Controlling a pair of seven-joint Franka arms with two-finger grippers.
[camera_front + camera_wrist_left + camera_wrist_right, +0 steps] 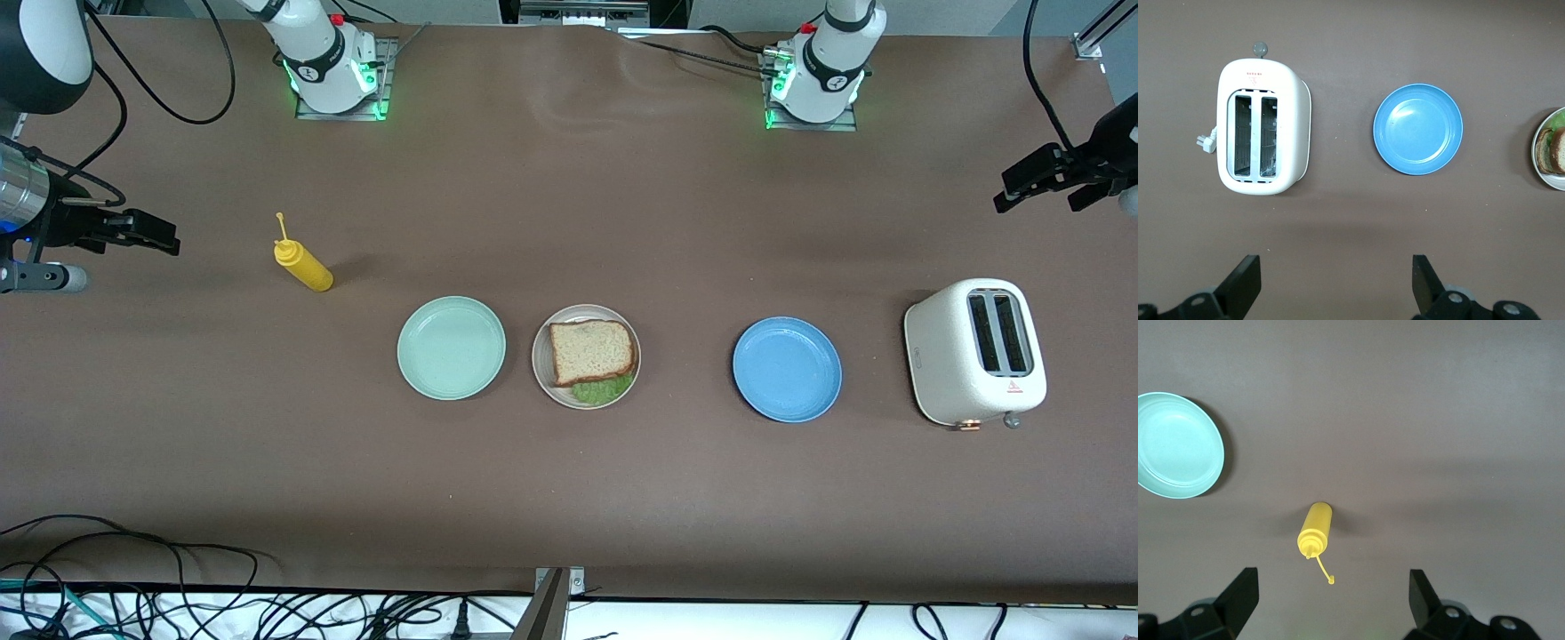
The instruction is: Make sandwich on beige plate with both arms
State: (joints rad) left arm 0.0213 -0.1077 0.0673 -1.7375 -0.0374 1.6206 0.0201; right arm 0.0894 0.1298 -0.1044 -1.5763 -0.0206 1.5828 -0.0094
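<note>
The sandwich (593,353) lies on the beige plate (542,356) at mid-desk, between the mint plate (451,348) and the blue plate (787,369); lettuce (603,389) protrudes at its nearer edge. The left pincer (1335,283) hangs released above the desk (569,498) near the toaster (974,352), whose small red label is unreadable. The right pincer (1331,600) hangs released above the desk, to one side of the mustard bottle (303,264).

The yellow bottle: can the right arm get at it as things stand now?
Probably yes. The right gripper hangs open at its own end of the table, and nothing stands between it and the upright yellow bottle. The green plate lies well apart.
</note>
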